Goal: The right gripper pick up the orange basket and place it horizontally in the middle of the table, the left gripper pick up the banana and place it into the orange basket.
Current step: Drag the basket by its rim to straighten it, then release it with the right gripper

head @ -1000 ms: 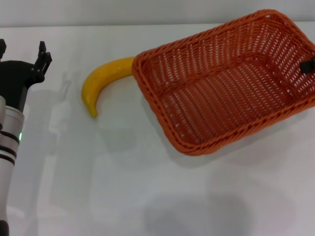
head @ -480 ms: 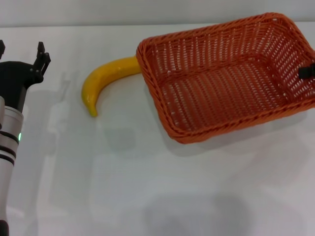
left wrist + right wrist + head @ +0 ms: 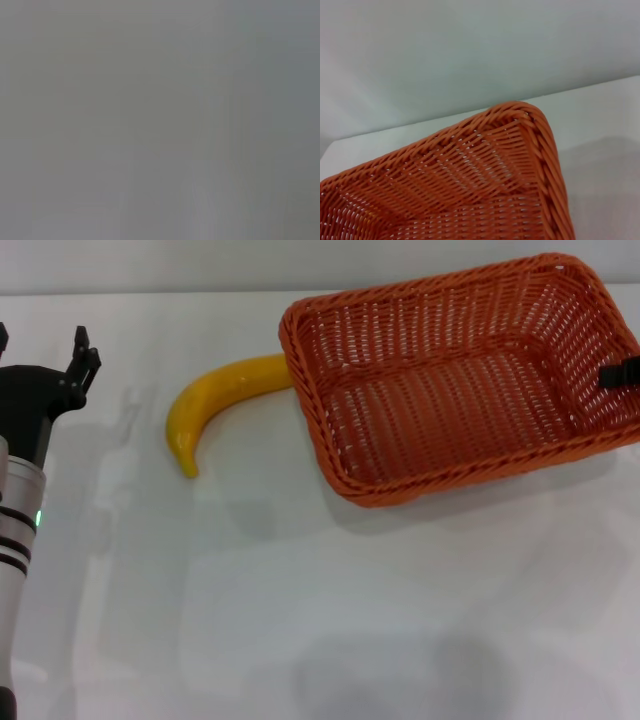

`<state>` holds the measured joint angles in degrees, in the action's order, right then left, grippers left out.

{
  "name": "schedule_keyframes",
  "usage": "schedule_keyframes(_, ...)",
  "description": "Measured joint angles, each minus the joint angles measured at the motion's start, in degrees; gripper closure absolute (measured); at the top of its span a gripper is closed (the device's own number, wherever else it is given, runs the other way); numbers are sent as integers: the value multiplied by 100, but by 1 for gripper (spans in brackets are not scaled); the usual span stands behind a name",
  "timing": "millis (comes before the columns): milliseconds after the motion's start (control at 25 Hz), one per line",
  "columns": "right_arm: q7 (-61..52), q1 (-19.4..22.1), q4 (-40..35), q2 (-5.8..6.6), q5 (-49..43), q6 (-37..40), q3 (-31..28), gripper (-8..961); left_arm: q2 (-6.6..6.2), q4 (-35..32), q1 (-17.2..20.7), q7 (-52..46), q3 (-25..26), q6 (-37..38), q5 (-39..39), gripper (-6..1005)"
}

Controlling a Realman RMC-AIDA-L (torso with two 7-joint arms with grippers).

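step: basket placement, my right gripper (image 3: 622, 373) clamps the orange basket (image 3: 455, 380) at its right rim | basket far right on table (image 3: 330, 620), banana (image 3: 215, 405) touching its left end | left gripper (image 3: 45, 350) spread, idle far left | next: slide basket to centre, level it, release

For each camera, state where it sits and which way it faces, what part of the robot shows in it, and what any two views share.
Head view: high on the robot, facing forward and down at the table; shows the banana, the orange basket, the left claw at the left edge and a tip of the right claw at the basket's right rim.
Left wrist view: a featureless grey field; no robot part visible.
Right wrist view: close over the basket rim; no fingers visible.
Shared: head and right wrist views both show the basket and table.
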<state>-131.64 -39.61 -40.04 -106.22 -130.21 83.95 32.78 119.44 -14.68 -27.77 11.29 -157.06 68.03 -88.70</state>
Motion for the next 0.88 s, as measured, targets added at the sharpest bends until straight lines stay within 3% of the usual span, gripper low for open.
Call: schedule_keyframes(880,-4,138,-12,-335,78,-688,1,759,0,0,3,-2,1,0,2,120)
